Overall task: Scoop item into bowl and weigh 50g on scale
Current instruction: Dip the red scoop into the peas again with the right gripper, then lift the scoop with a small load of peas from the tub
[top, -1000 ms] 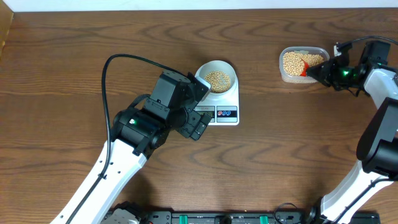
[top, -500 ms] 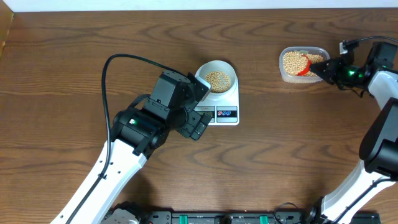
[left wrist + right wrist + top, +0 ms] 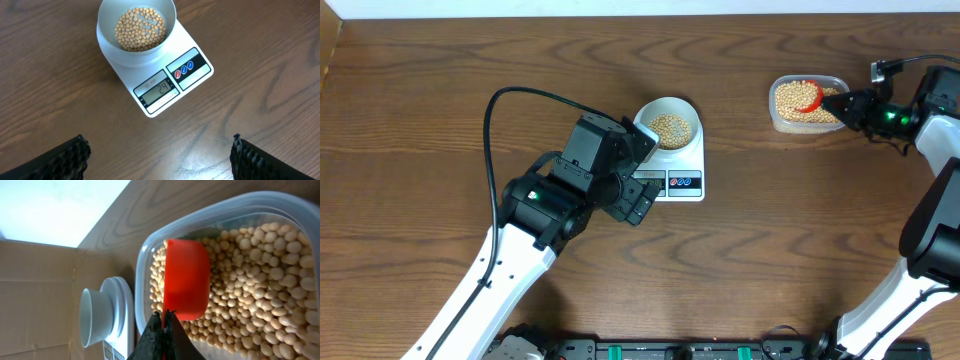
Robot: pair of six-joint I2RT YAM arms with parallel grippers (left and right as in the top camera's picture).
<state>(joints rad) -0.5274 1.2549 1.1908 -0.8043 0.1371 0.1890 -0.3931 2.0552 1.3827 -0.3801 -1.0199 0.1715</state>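
The pale bowl (image 3: 669,123) holds tan beans (image 3: 670,127) and stands on the white scale (image 3: 672,170). In the left wrist view the bowl (image 3: 136,30) sits on the scale (image 3: 165,80), whose display reads 24. My left gripper (image 3: 159,160) is open and empty, above the table just in front of the scale. My right gripper (image 3: 847,104) is shut on the handle of a red scoop (image 3: 809,98), which is down in the beans of the clear tub (image 3: 807,103). In the right wrist view the red scoop (image 3: 186,279) lies on the beans (image 3: 250,290) with its back showing.
The clear plastic tub (image 3: 150,255) stands at the back right, well apart from the scale. A black cable (image 3: 510,100) loops from the left arm over the table. The table's back edge lies just behind the tub and bowl.
My right gripper has shifted right and back, and the red scoop has turned and moved across the beans in the tub. The left arm, bowl and scale have not moved.
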